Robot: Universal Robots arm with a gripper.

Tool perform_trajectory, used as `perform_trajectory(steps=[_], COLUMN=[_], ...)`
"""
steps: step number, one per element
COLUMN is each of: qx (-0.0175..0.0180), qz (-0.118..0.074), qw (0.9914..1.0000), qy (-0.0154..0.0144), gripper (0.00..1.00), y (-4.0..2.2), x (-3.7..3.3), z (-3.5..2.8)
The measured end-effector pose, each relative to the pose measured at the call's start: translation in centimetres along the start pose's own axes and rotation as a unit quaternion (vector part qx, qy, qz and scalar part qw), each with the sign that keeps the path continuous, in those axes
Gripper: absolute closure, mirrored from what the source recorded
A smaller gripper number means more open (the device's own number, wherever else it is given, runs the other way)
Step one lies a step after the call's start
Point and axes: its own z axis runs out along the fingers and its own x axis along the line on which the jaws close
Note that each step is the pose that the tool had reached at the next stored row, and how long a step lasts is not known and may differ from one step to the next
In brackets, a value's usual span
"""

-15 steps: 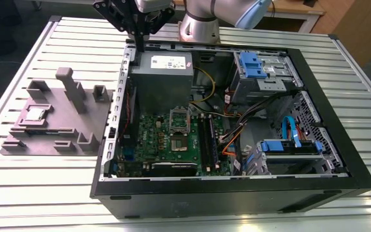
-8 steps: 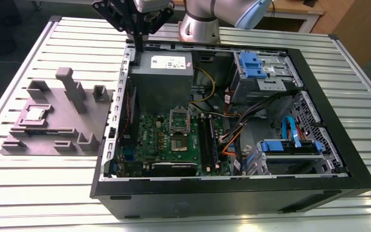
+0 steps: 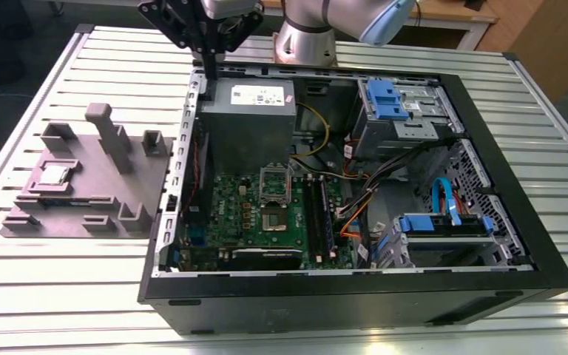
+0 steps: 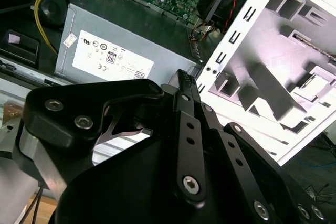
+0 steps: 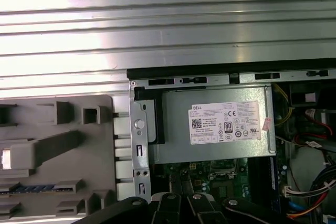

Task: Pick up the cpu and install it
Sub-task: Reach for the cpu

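- The cpu is a small flat square with a shiny silver top and a thin darker rim. It lies in the grey tray, near the desk's edge on the exterior view's left.
- The gripper hangs over the computer case's far corner, jaws pressed together and empty.

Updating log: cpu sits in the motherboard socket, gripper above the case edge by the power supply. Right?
No: the exterior view shows the cpu on the grey tray, outside the case. The gripper above the case edge by the power supply is right.
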Motion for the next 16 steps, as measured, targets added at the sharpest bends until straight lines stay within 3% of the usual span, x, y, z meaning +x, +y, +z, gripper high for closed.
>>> perform_trajectory(steps=[16], qx=[0.0000], qz=[0.000], qw=[1.00000], qy=[0.0000], gripper=[0.90], y=[-0.05], x=[0.62], z=[-0.01])
